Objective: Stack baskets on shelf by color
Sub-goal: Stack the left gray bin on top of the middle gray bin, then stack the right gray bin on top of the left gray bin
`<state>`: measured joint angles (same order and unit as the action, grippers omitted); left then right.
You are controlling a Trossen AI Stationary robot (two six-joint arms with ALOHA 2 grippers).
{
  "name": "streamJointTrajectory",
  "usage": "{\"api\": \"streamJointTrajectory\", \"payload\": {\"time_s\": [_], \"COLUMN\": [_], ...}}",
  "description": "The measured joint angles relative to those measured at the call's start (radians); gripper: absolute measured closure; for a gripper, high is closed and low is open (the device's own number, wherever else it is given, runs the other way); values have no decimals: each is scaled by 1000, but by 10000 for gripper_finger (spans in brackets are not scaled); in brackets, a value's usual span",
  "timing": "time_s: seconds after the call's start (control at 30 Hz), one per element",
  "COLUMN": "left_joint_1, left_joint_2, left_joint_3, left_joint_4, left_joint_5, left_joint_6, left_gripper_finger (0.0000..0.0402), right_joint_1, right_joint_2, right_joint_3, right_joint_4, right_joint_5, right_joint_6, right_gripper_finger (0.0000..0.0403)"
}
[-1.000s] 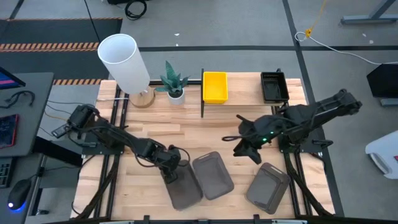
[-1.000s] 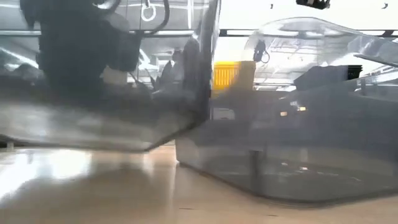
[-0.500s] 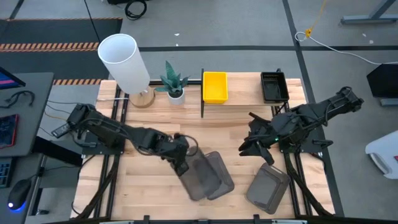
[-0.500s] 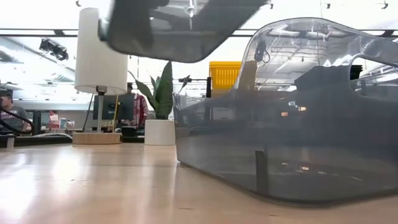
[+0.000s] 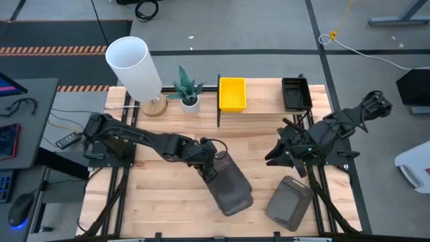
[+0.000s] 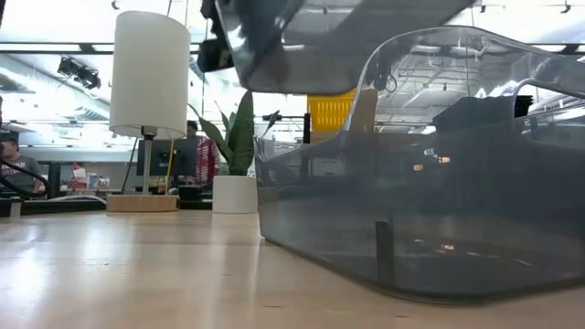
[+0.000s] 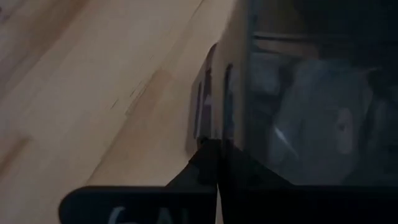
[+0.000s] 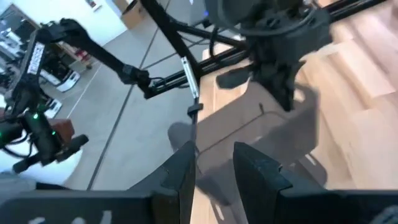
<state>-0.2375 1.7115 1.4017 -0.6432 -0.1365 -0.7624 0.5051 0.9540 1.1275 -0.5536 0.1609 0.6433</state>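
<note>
While the left gripper (image 5: 213, 163) is clenching its jaws on the rim of a dark grey basket (image 5: 228, 183) and holding it up over a second grey one mid-worktop (image 5: 168, 141), the right gripper (image 5: 281, 153) is hovering nearby, jaws slightly parted, gripping nothing. A third grey basket (image 5: 290, 202) is sitting by the front right edge, and the yellow basket (image 5: 232, 93) and black mesh basket (image 5: 295, 93) are sitting on the shelf (image 5: 265, 104).

Light-wood slatted table (image 5: 168, 144), black frame rails along both sides. Along the far edge, well beyond the left gripper (image 5: 213, 161): white lamp (image 5: 134, 67) on a round wooden base, small potted plant (image 5: 187, 87) just beside it, then the shelf (image 5: 265, 104) with a yellow basket (image 5: 232, 93) and a black mesh basket (image 5: 295, 93) on its plank, well apart. Directly beneath the left gripper, a dark grey basket (image 5: 232, 191) on the tabletop. Near the right gripper (image 5: 285, 153), on its near side, a second dark grey basket (image 5: 290, 202), tilted at the table's corner.
</note>
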Motion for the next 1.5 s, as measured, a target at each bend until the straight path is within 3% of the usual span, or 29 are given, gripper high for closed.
{"api": "streamJointTrajectory", "payload": {"time_s": [0.33, 0.9, 1.03, 1.3, 1.5], "left_joint_1": [0, -8, -8, -4, 1], "left_joint_2": [68, 156, 156, 131, 88], "left_joint_3": [0, 0, 0, 0, 0], "left_joint_4": [52, 77, 70, 38, 19], "left_joint_5": [-15, -44, -43, 1, 52], "left_joint_6": [60, 206, 206, 152, 113], "left_gripper_finger": [398, 373, 340, 235, 209], "right_joint_1": [42, 42, 42, 42, 42], "right_joint_2": [-42, -29, -25, -22, -10], "right_joint_3": [0, 0, 0, 0, -23], "right_joint_4": [-18, -26, -51, -128, -300], "right_joint_5": [108, 111, 111, 111, 94], "right_joint_6": [0, 9, 15, 57, 153], "right_gripper_finger": [289, 289, 289, 289, 289]}}
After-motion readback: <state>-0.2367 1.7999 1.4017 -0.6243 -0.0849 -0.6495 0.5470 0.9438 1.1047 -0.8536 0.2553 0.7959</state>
